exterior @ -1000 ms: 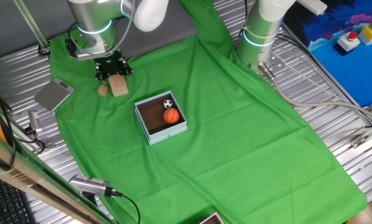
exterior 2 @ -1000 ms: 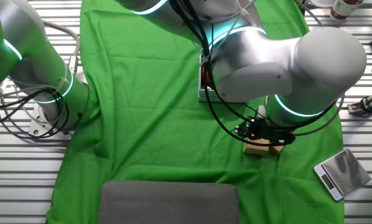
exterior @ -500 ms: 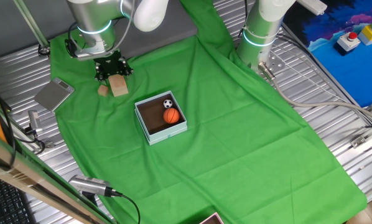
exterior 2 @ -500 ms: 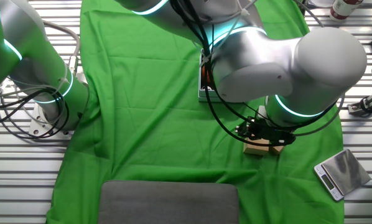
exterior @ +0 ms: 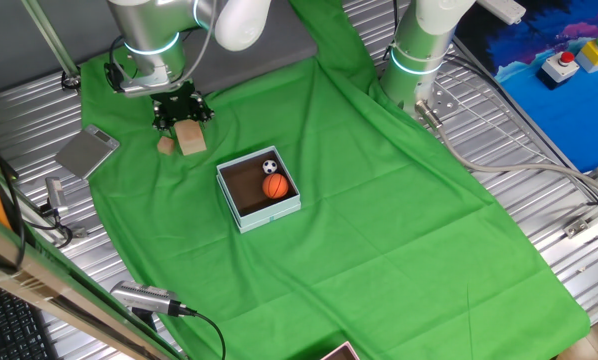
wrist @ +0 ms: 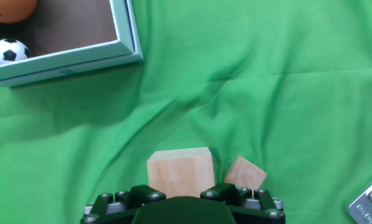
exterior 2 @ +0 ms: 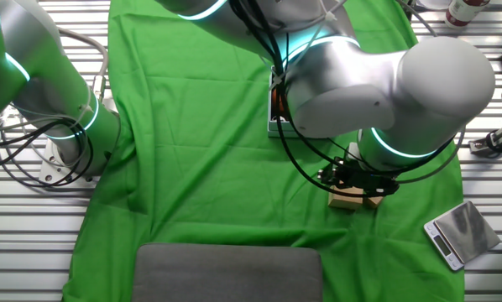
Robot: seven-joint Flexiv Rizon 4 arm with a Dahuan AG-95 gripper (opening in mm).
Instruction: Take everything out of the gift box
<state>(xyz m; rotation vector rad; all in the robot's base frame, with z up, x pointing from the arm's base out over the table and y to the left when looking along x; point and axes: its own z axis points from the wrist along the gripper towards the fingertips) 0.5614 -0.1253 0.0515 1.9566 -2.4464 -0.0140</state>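
Observation:
The gift box [exterior: 260,190] has pale blue walls and a dark brown inside. It holds the mini soccer ball [exterior: 269,167] and the orange mini basketball [exterior: 274,186]. In the hand view the box [wrist: 127,43] is at the top left, with the soccer ball [wrist: 9,51] and the basketball [wrist: 9,7] in it. The tan wooden block [exterior: 190,137] lies on the green cloth left of the box, directly under my gripper [exterior: 180,110]. In the hand view the block [wrist: 180,169] sits on the cloth under the gripper. The fingers are in view, about half open.
A smaller tan wooden piece [exterior: 165,145] lies beside the block, also in the hand view [wrist: 245,174]. A flat grey plate [exterior: 87,152] lies at the cloth's left edge. A second arm's base [exterior: 419,60] stands at the back. The green cloth [exterior: 379,200] covers the table.

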